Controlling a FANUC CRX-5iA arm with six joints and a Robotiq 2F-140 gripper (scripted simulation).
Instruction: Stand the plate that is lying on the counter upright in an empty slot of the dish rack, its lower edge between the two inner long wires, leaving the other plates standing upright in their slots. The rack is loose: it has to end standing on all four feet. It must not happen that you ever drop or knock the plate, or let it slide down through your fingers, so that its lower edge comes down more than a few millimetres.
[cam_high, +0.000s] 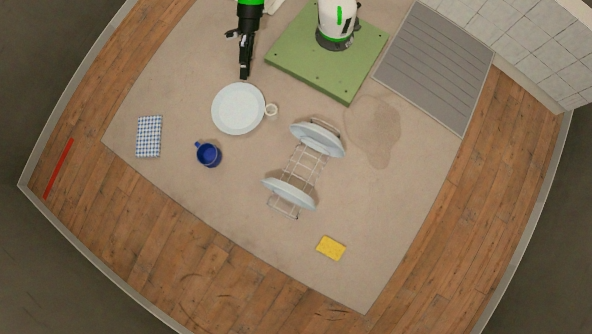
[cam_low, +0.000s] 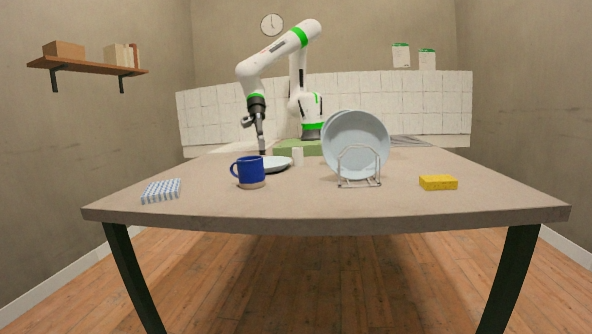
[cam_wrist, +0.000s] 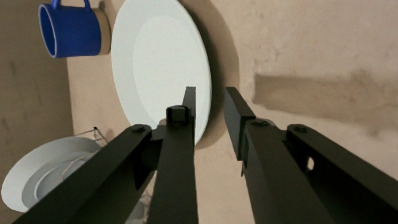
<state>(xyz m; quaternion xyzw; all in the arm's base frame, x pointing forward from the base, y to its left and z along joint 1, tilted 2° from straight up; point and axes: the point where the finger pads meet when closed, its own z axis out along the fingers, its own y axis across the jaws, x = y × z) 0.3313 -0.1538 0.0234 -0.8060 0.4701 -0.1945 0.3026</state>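
The white plate (cam_high: 238, 108) (cam_low: 276, 163) (cam_wrist: 155, 65) lies flat on the counter, its one side resting against a small white cup (cam_high: 270, 109) (cam_low: 298, 156). My gripper (cam_high: 244, 75) (cam_low: 261, 150) (cam_wrist: 210, 102) hangs just above the plate's far edge, fingers pointing down, a narrow gap between them and nothing in it. The wire dish rack (cam_high: 300, 165) (cam_low: 357, 184) (cam_wrist: 95, 129) stands to the plate's right with two plates upright, one at each end (cam_high: 317, 139) (cam_high: 288, 193) (cam_low: 356, 137); the middle slots are empty.
A blue mug (cam_high: 209, 154) (cam_low: 249, 171) (cam_wrist: 70, 30) stands close in front of the lying plate. A checked cloth (cam_high: 149, 135) (cam_low: 161, 190) lies to the left, a yellow sponge (cam_high: 330, 248) (cam_low: 438, 182) at the front right. The arm's green base (cam_high: 300, 55) and a grey drain mat (cam_high: 435, 65) are at the back.
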